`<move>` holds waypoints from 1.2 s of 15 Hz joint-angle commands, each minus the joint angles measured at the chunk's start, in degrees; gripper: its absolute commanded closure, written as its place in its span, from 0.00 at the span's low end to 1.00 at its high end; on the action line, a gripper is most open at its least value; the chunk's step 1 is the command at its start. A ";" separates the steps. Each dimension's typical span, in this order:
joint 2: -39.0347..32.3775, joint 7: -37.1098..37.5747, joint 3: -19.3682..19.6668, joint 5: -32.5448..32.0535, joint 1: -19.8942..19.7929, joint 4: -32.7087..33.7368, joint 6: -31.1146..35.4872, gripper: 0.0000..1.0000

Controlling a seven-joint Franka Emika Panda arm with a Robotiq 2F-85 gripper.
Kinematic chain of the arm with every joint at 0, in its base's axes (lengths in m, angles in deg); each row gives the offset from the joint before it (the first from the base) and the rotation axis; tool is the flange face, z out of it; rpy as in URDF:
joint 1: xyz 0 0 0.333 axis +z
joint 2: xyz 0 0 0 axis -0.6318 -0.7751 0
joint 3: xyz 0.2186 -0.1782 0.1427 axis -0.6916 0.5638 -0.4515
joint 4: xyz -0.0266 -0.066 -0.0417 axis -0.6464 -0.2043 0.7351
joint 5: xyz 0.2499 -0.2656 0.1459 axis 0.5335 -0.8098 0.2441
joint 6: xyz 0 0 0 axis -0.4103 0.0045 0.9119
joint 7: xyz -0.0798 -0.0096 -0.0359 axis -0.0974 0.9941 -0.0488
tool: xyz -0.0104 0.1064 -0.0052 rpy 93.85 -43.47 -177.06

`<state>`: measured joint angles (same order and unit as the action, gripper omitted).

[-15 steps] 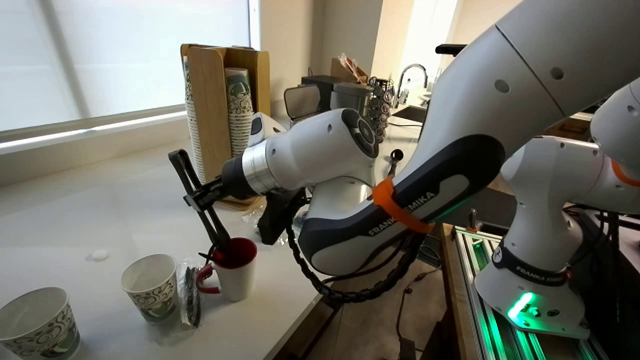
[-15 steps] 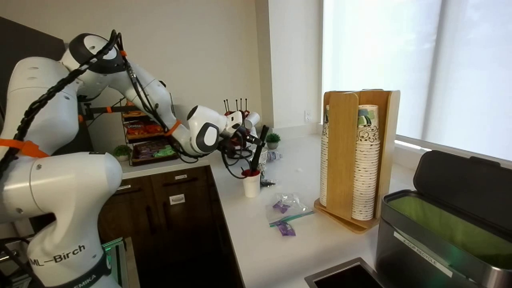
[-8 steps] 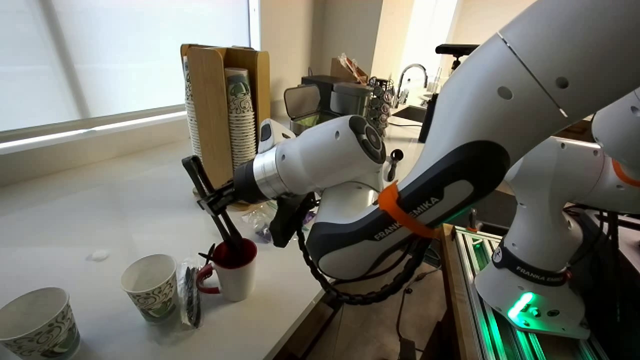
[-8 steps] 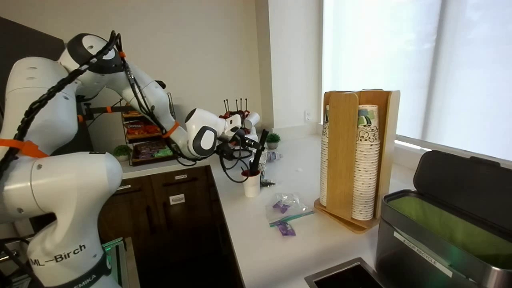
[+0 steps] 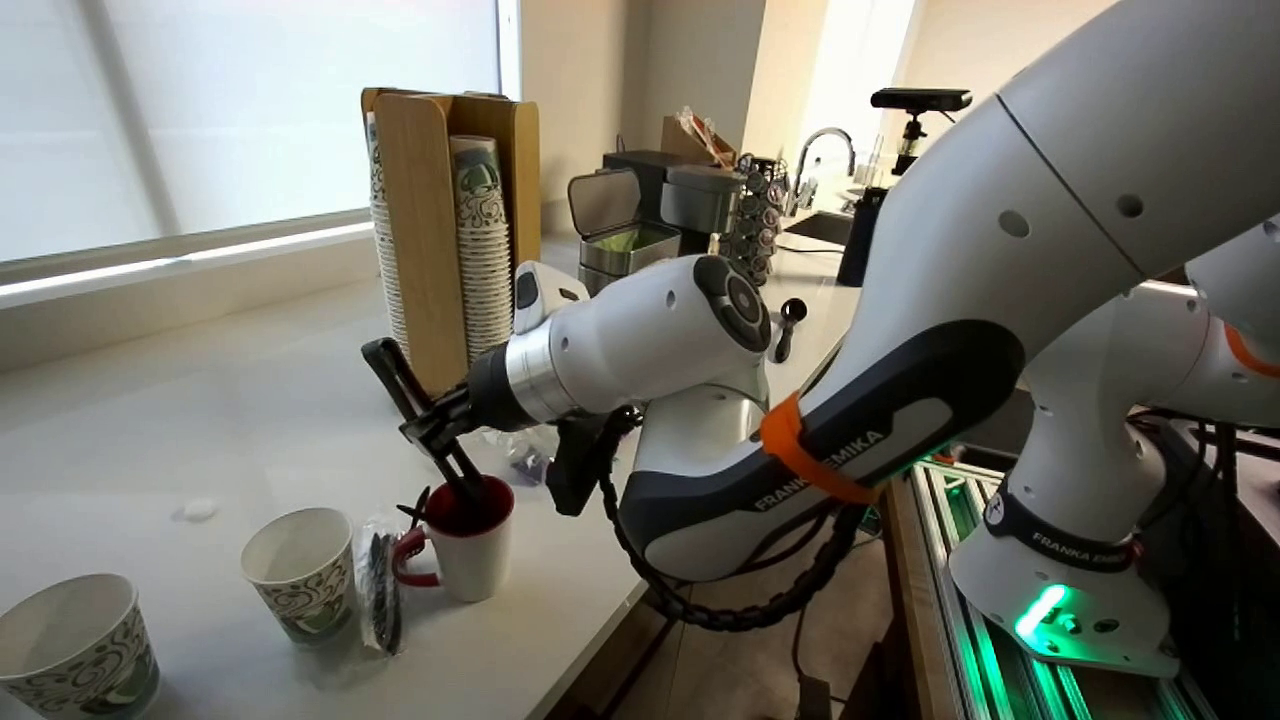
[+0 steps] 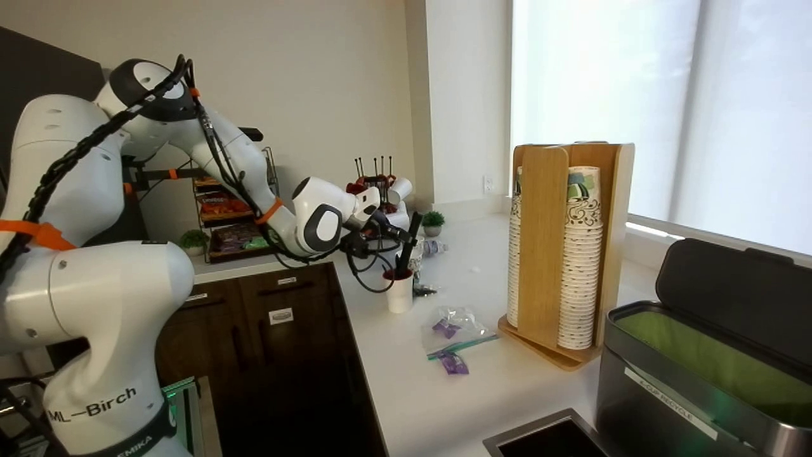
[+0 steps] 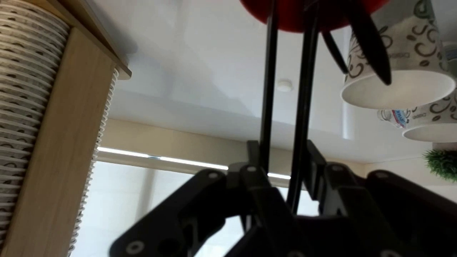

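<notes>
My gripper (image 7: 284,154) is shut on a pair of black tongs (image 7: 304,96), with one finger against each tong arm and a narrow gap between the arms. In the exterior views the gripper (image 5: 425,428) (image 6: 406,238) holds the tongs (image 5: 397,378) (image 6: 405,259) at a tilt. Their lower ends are inside a white mug (image 5: 480,568) with a red inside and red handle. The mug (image 6: 399,296) stands upright on the counter; its red inside shows at the top of the wrist view (image 7: 286,19). The tong tips are hidden in it. Other black utensils (image 7: 371,43) stick out of the mug.
A wrapped black packet (image 5: 382,595) and a paper cup (image 5: 308,600) stand beside the mug, another cup (image 5: 90,660) farther off. A wooden cup holder (image 5: 422,220), a zip bag (image 6: 458,330) with purple items and an open grey bin (image 6: 666,393) are also on the counter.
My gripper has moved a little to the right and then down in an exterior view. The tongs have gone down deeper into the mug. The mug and cups have not moved.
</notes>
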<state>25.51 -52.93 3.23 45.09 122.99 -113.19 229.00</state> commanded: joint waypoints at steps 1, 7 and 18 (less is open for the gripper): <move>-2.06 -3.59 -2.14 2.32 -1.54 2.06 -3.41 0.92; -3.32 -4.14 -4.56 -0.50 -3.74 5.48 -7.44 0.92; -2.30 -1.74 -1.38 4.86 -1.26 3.28 -0.32 0.00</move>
<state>22.33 -55.75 1.02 46.58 120.15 -108.31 224.88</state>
